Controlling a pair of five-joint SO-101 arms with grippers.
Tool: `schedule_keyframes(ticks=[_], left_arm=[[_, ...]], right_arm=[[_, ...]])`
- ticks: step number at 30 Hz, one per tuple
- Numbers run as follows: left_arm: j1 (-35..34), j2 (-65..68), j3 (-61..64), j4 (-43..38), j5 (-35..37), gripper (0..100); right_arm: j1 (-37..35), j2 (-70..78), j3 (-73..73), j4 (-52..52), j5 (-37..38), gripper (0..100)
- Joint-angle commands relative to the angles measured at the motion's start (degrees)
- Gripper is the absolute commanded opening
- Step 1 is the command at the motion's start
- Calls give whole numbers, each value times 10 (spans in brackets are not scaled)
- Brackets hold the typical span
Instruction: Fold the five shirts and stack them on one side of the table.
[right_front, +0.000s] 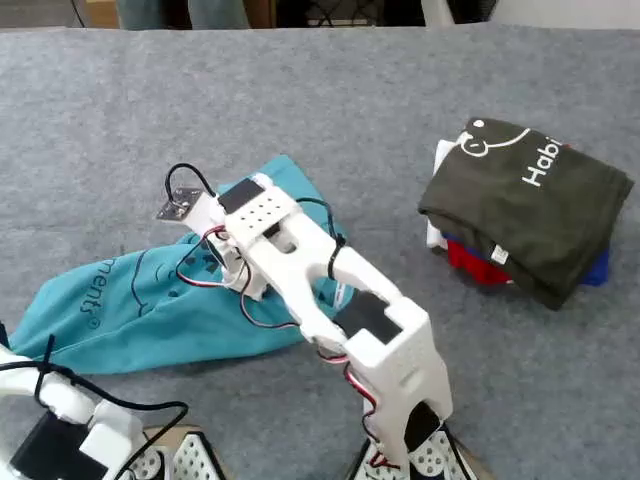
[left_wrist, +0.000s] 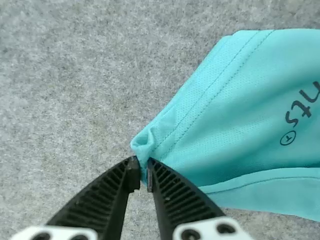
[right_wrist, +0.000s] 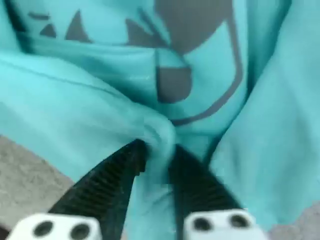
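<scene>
A teal shirt (right_front: 150, 300) lies crumpled on the grey table at the front left. In the left wrist view my left gripper (left_wrist: 140, 170) is shut on a corner of the teal shirt (left_wrist: 240, 120), pinching a small bunched fold at its hem. My right gripper (right_wrist: 156, 152) is closing on a ridge of the teal shirt (right_wrist: 100, 105) near its dark print; in the high view that arm's gripper (right_front: 232, 268) sits over the shirt's middle. A stack of folded shirts (right_front: 525, 210) rests at the right, a dark olive one on top.
The grey felt table (right_front: 330, 110) stretches bare across the back and middle. The right arm's white base (right_front: 400, 400) stands at the front centre, the left arm's links (right_front: 70, 415) at the front left corner.
</scene>
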Motion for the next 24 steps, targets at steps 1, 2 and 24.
schedule_keyframes(ticks=[1, 2, 24], left_arm=[[-7, -18, -7, -4, -6, 29], [-7, -18, -7, -4, -6, 29], [-1, -18, -7, -4, -4, 29]], right_arm=[[-8, -6, -43, 62, -5, 15], [-8, -10, -44, 80, -5, 15], [-89, -278, 423, -120, -6, 111]])
